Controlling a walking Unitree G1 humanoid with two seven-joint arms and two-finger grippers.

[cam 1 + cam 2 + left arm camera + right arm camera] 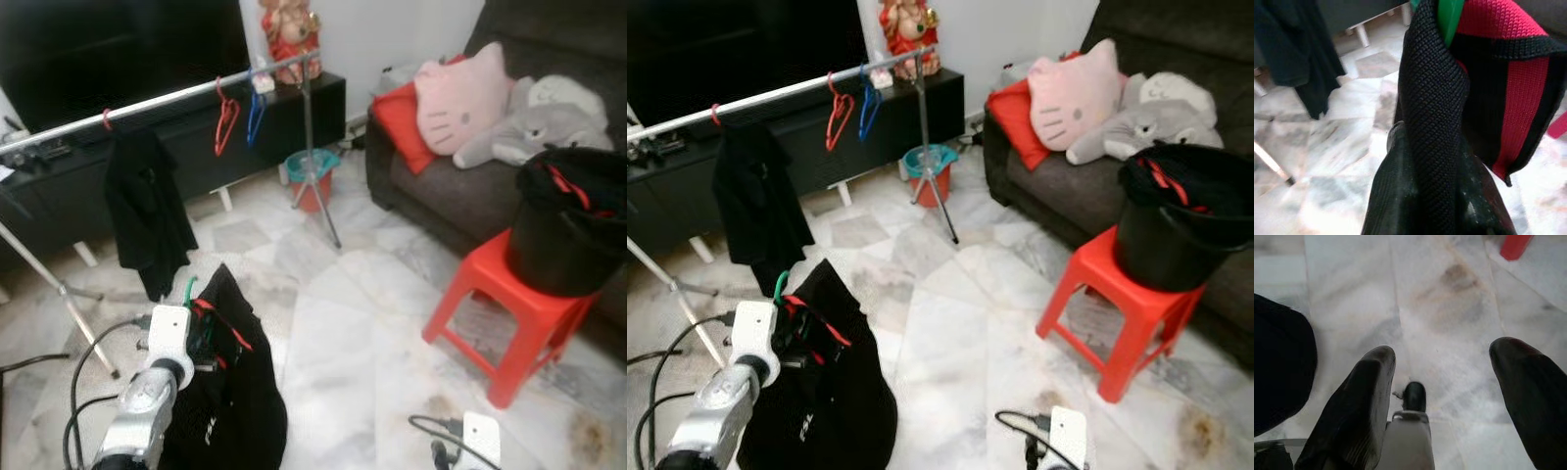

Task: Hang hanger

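Observation:
A long silver clothes rail point(167, 98) crosses the room ahead on tripod stands. A black garment point(147, 211) hangs from it on a red hanger, and further along hang an empty red hanger point(225, 122) and a blue hanger point(257, 116). My left gripper point(199, 331) is low at the front left, below the rail, shut on a green hanger point(188, 290) that carries a black-and-red garment point(230, 392). The cloth hides most of its fingers point(1393, 147). My right gripper point(1444, 352) hangs open over the marble floor with nothing between its fingers.
A red plastic stool point(509, 304) at the right carries a black bucket point(563, 235) of clothes. Behind it is a dark sofa point(431, 186) with a pink pillow and a grey plush toy. A red bucket with a teal liner point(312, 166) sits by the tripod leg point(323, 211). Cables point(83, 367) lie at the left.

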